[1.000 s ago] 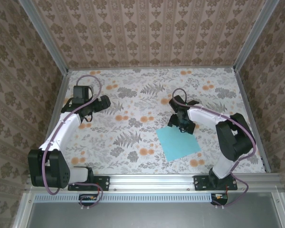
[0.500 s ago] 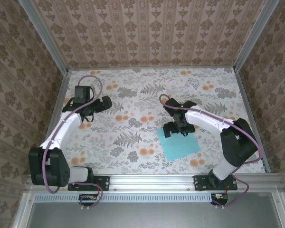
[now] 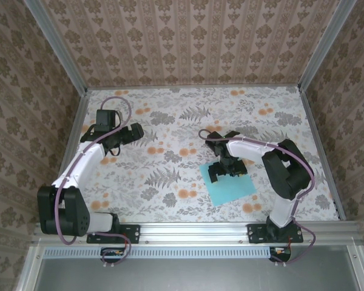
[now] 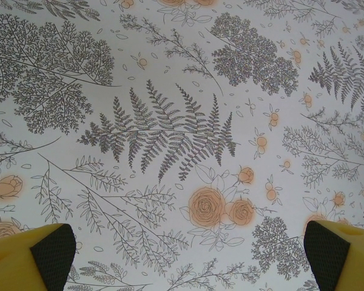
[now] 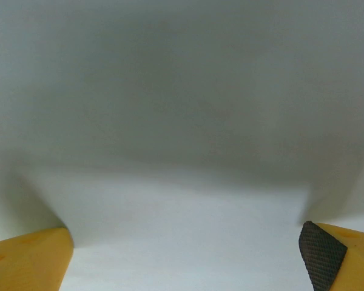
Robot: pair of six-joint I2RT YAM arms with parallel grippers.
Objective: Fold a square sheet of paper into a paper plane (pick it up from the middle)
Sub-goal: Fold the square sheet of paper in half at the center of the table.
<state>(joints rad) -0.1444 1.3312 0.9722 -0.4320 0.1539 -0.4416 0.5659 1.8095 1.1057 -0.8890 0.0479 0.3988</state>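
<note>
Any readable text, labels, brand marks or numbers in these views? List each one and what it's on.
No readable text anywhere.
On the sheet of paper: nothing, plain teal.
On the table: floral print only, no letters.
On the walls: a repeating ornament pattern only.
On the small black parts under the front rail: too small to tell whether they carry any marking.

From above, the right end effector (image 3: 223, 172) covers much of the sheet's (image 3: 235, 188) 12 o'clock edge, and whether it touches the sheet is too small to tell. In the right wrist view the sheet (image 5: 182, 182) is a blur, its edges out of frame; the fingers (image 5: 24, 260) are cut off at 7 and 5 o'clock. The left end effector's (image 4: 188, 251) fingers (image 4: 30, 257) are cropped likewise by the bottom edge
</note>
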